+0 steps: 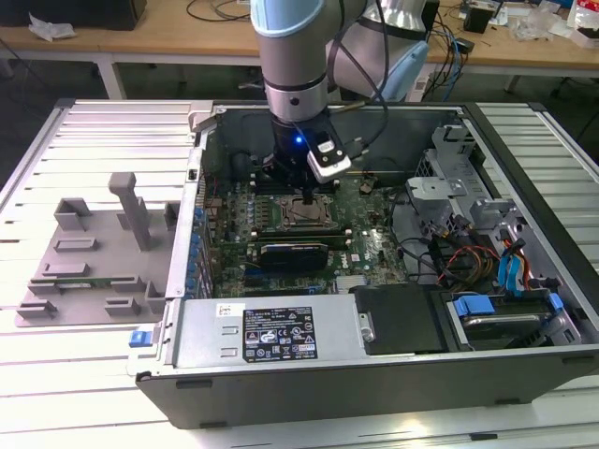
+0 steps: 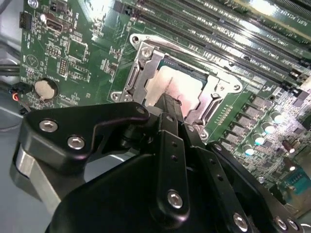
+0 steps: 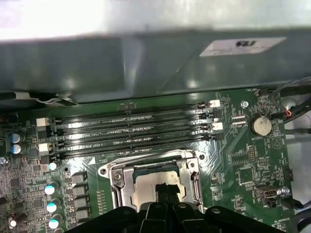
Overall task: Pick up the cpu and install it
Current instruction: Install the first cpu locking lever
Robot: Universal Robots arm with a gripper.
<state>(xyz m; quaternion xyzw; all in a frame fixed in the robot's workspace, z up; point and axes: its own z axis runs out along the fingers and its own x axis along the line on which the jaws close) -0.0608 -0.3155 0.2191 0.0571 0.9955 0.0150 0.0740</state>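
The cpu (image 2: 187, 87) (image 3: 146, 187), a flat square chip with a silvery top plate, lies level inside the open metal socket frame (image 2: 141, 58) (image 3: 116, 177) on the green motherboard. In the exterior view the cpu (image 1: 301, 217) sits mid-board inside the computer case. My gripper (image 2: 170, 103) (image 3: 167, 190) (image 1: 307, 198) points straight down over it. The black fingers (image 2: 171, 116) are pressed together, with their tips at the plate's middle. Whether the tips touch the plate is hard to tell. Nothing is between the fingers.
Memory slots (image 3: 131, 131) run beside the socket, and a coin battery (image 3: 262, 126) sits further along the board. Case walls (image 1: 201, 187), the power supply (image 1: 271, 332) and a drive cage (image 1: 468, 215) ring the board. A grey tray with slotted blocks (image 1: 94, 253) lies on the exterior view's left.
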